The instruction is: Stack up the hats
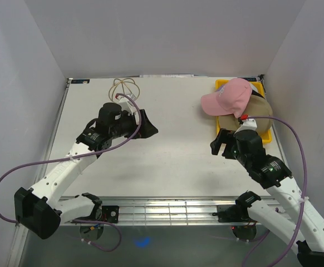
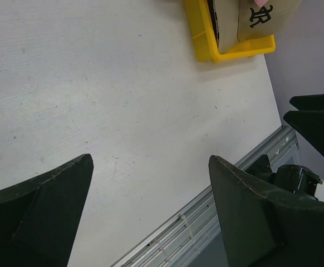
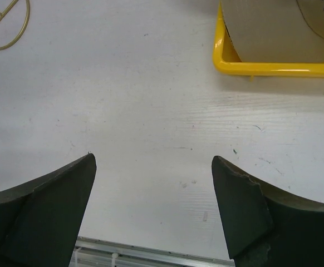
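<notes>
Table: white top between pale grey walls, with a metal rail along the near edge.
Wire stand: thin gold loops at the far edge, left of centre.
Left gripper: hangs over the left-centre of the table, jaws spread wide with nothing between them; its wrist view shows only bare table under the fingers.
Right gripper: just near and left of the tray, jaws also wide apart and empty.
Yellow tray: sits at the far right corner of the table.
Pink cap: rests on top of the tan cap, its brim pointing left past the tray's rim.
Tan cap: lies in the tray under the pink one; the left wrist view shows its dark logo.
</notes>
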